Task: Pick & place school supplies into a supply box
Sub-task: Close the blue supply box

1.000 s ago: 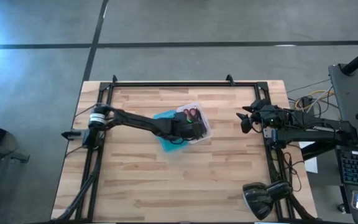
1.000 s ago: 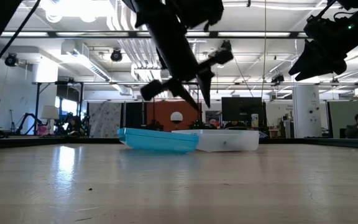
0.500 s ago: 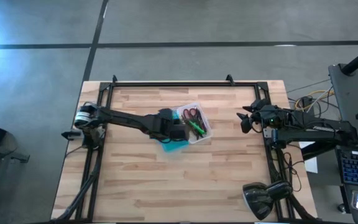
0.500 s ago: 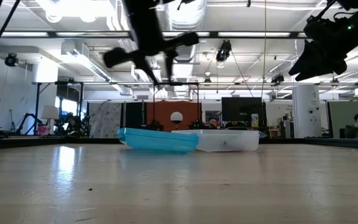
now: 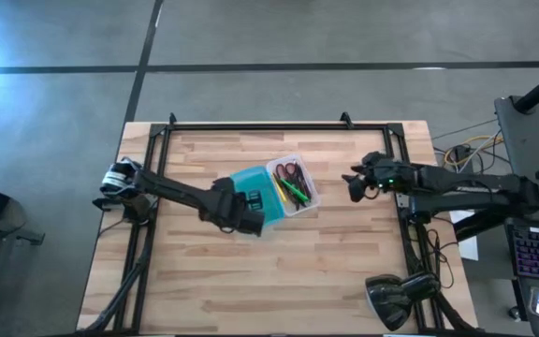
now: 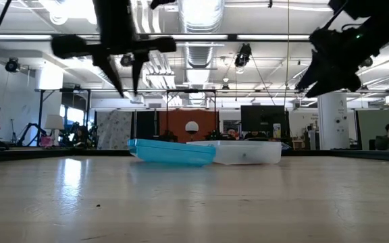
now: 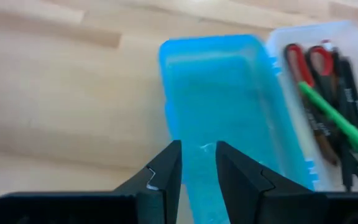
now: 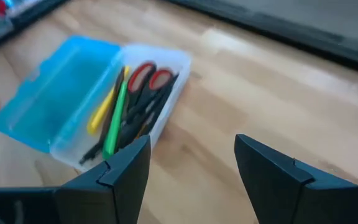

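Tabletop, left end effector (image 5: pixel 247 223) apparently withdrawn, supply box (image 5: pixel 279 190) uncovered

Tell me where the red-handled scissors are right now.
The red-handled scissors lie inside the clear tray of the open supply box near the table's middle in the high view, beside a green pencil, between the two raised grippers.

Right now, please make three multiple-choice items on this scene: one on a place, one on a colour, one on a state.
1. Where are the scissors?
A. in the clear tray
B. on the blue lid
C. on the table

2. What colour is the lid?
A. red
B. blue
C. yellow

3. How is the box?
A. shut
B. open, lying flat
C. held up by a gripper

Answers:
1 A: the red handles lie in the tray with the pens.
2 B: both wrist views show it blue.
3 B: lid and tray lie side by side.
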### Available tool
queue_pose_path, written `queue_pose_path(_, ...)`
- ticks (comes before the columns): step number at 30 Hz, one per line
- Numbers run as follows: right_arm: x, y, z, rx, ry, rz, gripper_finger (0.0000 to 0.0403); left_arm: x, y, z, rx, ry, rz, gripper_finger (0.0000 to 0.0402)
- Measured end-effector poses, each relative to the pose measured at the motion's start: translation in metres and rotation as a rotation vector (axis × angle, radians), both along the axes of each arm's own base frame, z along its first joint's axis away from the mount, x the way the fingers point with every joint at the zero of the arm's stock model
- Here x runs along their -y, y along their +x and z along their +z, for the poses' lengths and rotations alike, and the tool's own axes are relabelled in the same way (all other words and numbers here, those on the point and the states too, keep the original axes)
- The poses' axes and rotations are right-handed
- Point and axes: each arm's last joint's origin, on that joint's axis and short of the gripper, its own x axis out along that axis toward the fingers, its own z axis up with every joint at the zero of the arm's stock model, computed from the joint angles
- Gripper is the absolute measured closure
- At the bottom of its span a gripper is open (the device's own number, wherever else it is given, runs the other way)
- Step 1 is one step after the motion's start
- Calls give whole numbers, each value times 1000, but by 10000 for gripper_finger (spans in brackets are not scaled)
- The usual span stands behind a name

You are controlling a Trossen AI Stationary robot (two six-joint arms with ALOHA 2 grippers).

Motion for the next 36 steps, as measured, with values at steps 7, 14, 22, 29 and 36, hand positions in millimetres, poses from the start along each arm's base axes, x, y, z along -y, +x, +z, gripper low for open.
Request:
queue_pose_path(7, 3, 23, -12, -120, 33, 16, 179, 7, -32, -18, 95, -88, 100, 319)
queue_pose_path(14, 4, 27, -10, -129, 27, 24, 179, 5, -57, -36, 130, -153, 133, 319)
queue_pose_path(22, 4, 27, -10, -126, 26, 24, 179, 4, -66, -47, 163, -188, 151, 319)
queue_pose_path(29, 4, 29, -13, -145, 27, 26, 179, 4, -66, -48, 161, -192, 154, 319)
queue_pose_path(36, 5, 32, -16, -157, 30, 26, 179, 4, -68, -52, 147, -208, 158, 319)
